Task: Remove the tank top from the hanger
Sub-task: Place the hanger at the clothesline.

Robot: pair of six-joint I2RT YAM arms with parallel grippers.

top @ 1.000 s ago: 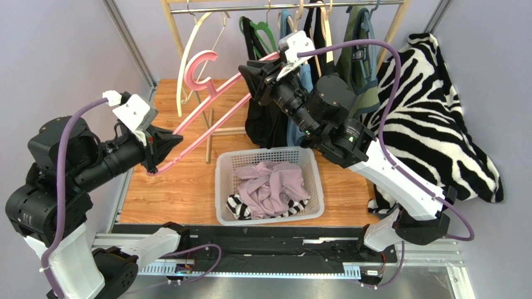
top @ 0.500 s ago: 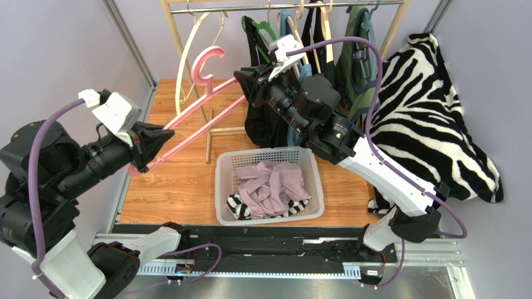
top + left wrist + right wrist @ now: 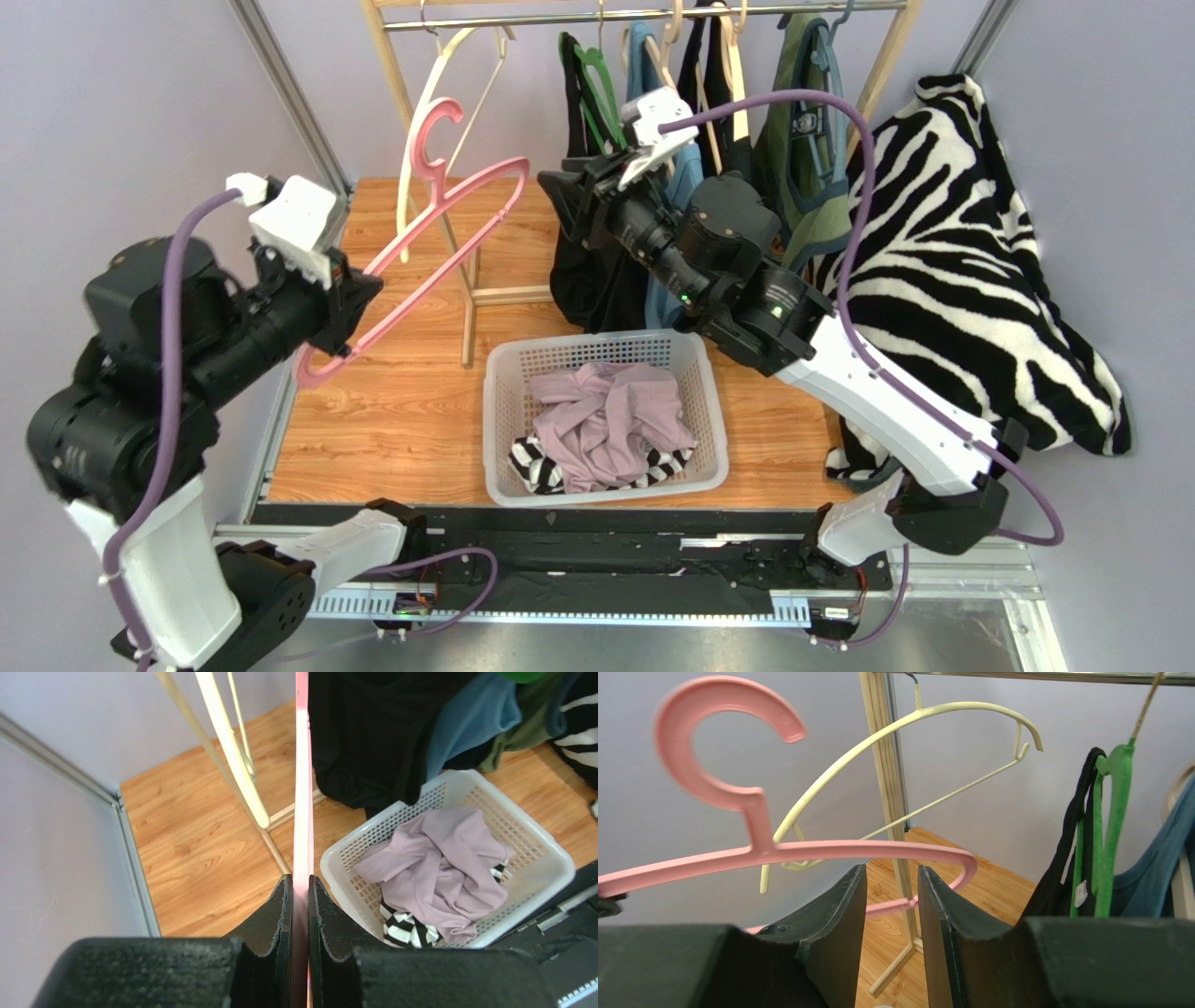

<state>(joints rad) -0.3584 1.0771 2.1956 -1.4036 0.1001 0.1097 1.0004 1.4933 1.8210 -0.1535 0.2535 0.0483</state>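
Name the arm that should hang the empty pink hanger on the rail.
Left. The left end effector is shut on the pink hanger, whose hook is free. The right end effector stands open, holding nothing, with the hanger beyond its fingers.

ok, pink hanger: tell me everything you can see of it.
The pink hanger is bare and looks like plastic: open hook, sloped shoulders, lower bar. It is off the rail, tilted in mid-air, hook up. The left gripper is shut on one end; the right gripper stands open by the other end, not clamping it.
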